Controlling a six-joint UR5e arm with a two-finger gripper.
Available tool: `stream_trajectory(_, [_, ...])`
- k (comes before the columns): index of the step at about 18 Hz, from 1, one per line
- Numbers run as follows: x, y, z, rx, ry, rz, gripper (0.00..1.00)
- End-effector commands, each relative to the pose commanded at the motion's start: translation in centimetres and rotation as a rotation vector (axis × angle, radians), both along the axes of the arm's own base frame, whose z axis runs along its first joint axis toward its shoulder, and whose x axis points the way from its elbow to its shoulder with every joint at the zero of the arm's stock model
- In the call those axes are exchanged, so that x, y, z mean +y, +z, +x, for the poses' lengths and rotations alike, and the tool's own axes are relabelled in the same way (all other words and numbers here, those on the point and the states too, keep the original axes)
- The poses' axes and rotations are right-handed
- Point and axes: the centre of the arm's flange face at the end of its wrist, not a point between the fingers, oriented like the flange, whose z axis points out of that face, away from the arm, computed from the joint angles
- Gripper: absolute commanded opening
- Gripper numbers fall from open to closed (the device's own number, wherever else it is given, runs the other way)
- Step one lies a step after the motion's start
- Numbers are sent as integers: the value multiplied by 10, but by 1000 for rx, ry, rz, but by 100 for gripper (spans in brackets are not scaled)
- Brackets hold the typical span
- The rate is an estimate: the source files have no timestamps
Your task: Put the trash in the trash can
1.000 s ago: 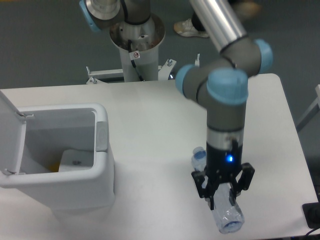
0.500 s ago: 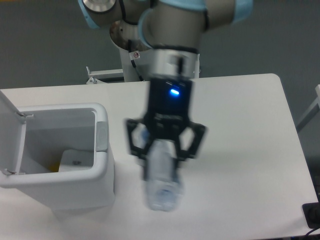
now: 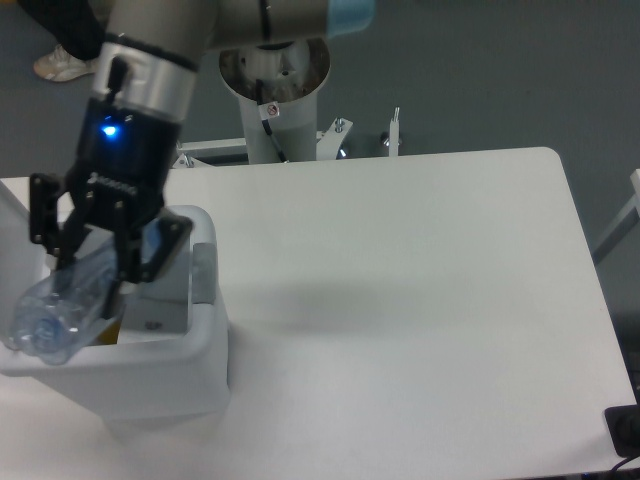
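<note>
One clear ribbed plastic bottle (image 3: pixel 55 312) pinched in hand (image 3: pixel 95 268), tilted over boxy white bin (image 3: pixel 150 375).

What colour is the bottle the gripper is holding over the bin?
Clear with a bluish tint; the plastic bottle shows in the fixed camera view, above the white trash can.

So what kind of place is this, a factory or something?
More likely a robotics lab or test room. A single robot arm on a pedestal works at a plain white table, its tool carrying a plastic bottle over a white trash can. The floor is grey.
</note>
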Motion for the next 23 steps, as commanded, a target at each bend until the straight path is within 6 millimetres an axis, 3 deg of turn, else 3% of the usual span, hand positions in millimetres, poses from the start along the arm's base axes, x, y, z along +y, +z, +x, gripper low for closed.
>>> stream_trajectory(3, [3, -8, -1, 3, -11, -13, 55])
stream_trajectory(4, [4, -10, -2, 2, -11, -15, 67])
stream_trajectory(5, [5, -10, -2, 13, -18, -15, 100])
stream_trajectory(9, [-3, 7, -7, 34, 3, 7, 100])
stream_trajectory(13, [-30, 25, -41, 55, 87, 21, 100])
stream_trajectory(18, [-82, 35, -161, 114, 329, 0, 100])
stream_trajectory(20, [-84, 29, -186, 151, 376, -33, 100])
stream_trajectory(21, [-94, 26, -208, 213, 421, -76, 100])
stream_trajectory(23, [-99, 14, -224, 311, 449, -168, 100])
